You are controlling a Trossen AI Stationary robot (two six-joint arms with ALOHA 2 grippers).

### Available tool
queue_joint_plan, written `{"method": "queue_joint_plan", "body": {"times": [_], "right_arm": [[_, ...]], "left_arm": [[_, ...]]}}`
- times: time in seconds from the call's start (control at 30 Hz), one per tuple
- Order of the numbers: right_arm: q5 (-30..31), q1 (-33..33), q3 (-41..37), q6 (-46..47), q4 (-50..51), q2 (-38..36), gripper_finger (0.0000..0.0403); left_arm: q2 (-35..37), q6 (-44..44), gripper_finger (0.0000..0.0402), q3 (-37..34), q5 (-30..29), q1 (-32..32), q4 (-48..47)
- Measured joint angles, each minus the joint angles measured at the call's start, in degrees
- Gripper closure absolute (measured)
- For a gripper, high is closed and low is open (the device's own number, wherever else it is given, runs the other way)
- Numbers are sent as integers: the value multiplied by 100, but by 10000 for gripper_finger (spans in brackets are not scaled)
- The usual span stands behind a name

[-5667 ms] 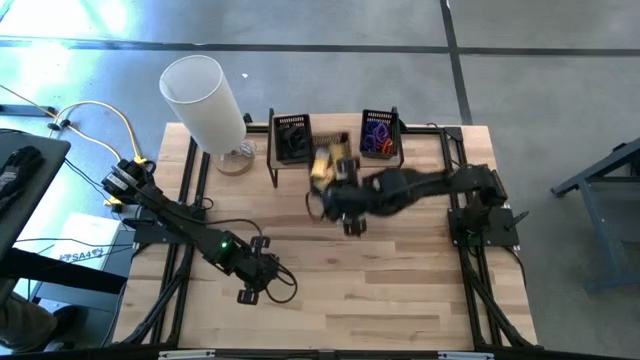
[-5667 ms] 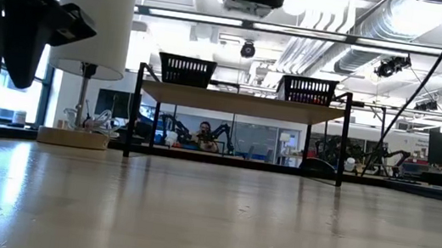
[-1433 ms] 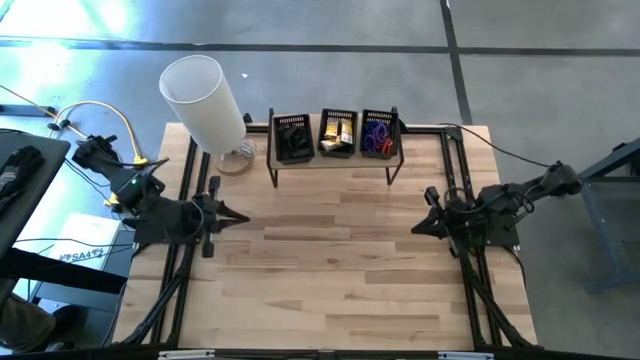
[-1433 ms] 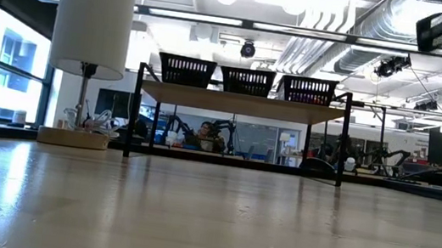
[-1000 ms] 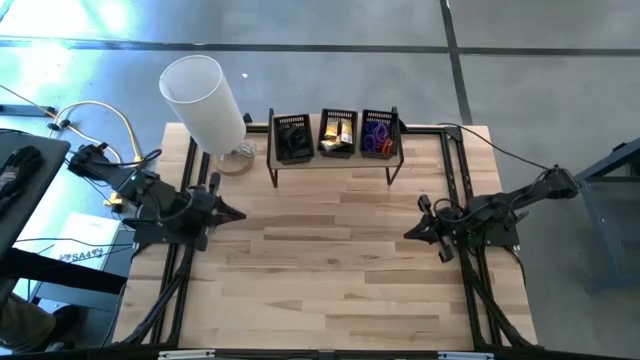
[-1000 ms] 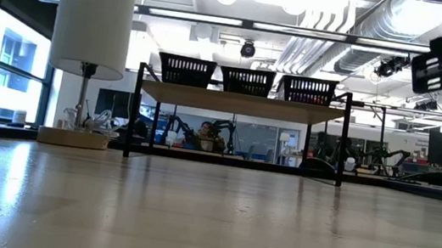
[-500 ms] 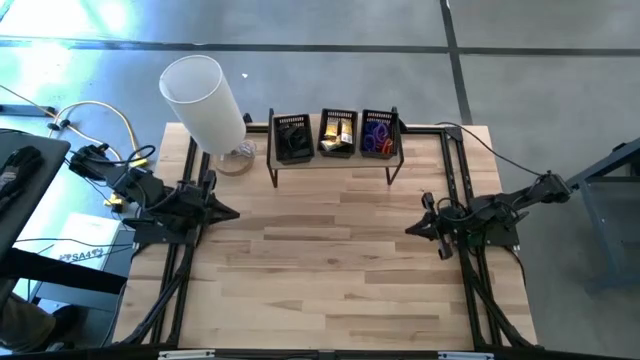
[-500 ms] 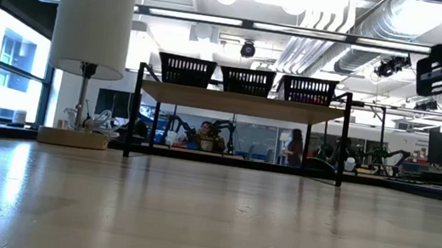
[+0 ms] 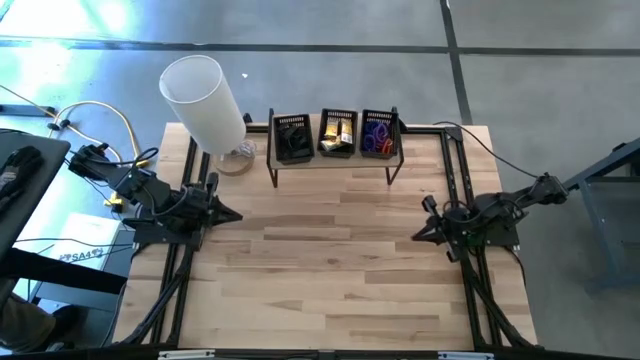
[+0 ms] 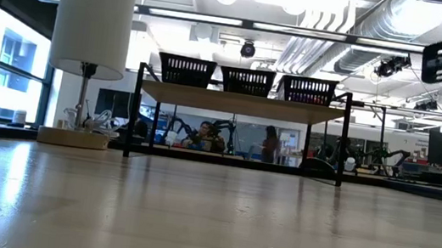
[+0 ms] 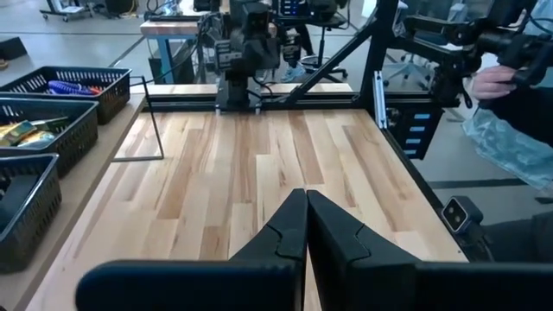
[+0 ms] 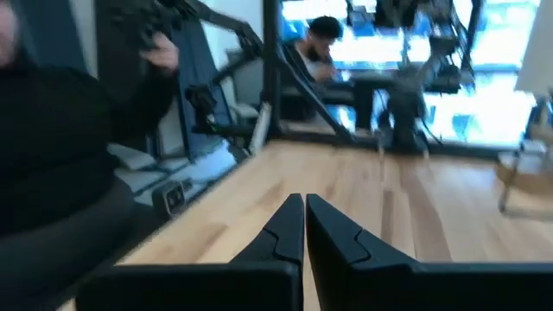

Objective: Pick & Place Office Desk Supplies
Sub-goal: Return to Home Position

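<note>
The office desk supplies lie in three black mesh baskets on a small rack (image 9: 335, 160) at the table's far edge. The left basket (image 9: 292, 138) holds black clips, the middle one (image 9: 338, 133) yellow and white blocks, and the right one (image 9: 380, 133) purple, blue and red bands. The left wrist view shows the same baskets (image 11: 43, 130). My left gripper (image 9: 236, 214) (image 11: 305, 200) hovers shut near the table's left edge, pointing across the table. My right gripper (image 9: 415, 237) (image 12: 304, 204) hovers shut near the right edge, facing it. Neither holds anything.
A tall white cylinder lamp (image 9: 205, 100) stands at the far left corner, next to the rack. Bare wooden tabletop (image 9: 330, 270) stretches between the two arms. Black frame rails (image 9: 455, 180) run along both sides. A person (image 12: 52, 173) is beyond the near edge.
My right arm has folded in toward its base, and in the low view it shows a little lower. Its gripper stays shut near the right edge. A person in the room behind the table has walked toward the left of the low view.
</note>
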State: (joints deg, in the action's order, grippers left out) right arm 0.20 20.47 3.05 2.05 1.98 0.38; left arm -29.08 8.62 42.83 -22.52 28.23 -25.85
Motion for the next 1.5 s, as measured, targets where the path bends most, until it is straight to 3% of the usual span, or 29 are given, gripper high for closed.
{"method": "queue_joint_plan", "body": {"times": [0.23, 0.4, 0.53, 0.67, 0.87, 1.3, 1.5], "right_arm": [[-226, 0, -191, -186, -436, 0, 400], [-202, 0, -256, -36, -435, 4, 399], [259, 0, -256, -33, -392, 6, 399], [767, -2, -258, -69, -470, 120, 397], [829, 0, -258, -36, -472, 114, 399], [823, 0, -262, -36, -453, 117, 399], [821, 0, -264, -36, -446, 118, 399]], "left_arm": [[0, 130, 401, 0, 21, 2, 2], [4, -85, 401, -223, 406, 2, 213], [4, -134, 401, -578, 639, 0, 581], [38, -130, 401, -1128, 652, -2, 1279], [47, -288, 401, -1964, 684, -111, 2581], [50, -130, 401, -3369, 2558, -1545, 3667], [50, -352, 401, -3755, 2834, -1948, 3876]]}}
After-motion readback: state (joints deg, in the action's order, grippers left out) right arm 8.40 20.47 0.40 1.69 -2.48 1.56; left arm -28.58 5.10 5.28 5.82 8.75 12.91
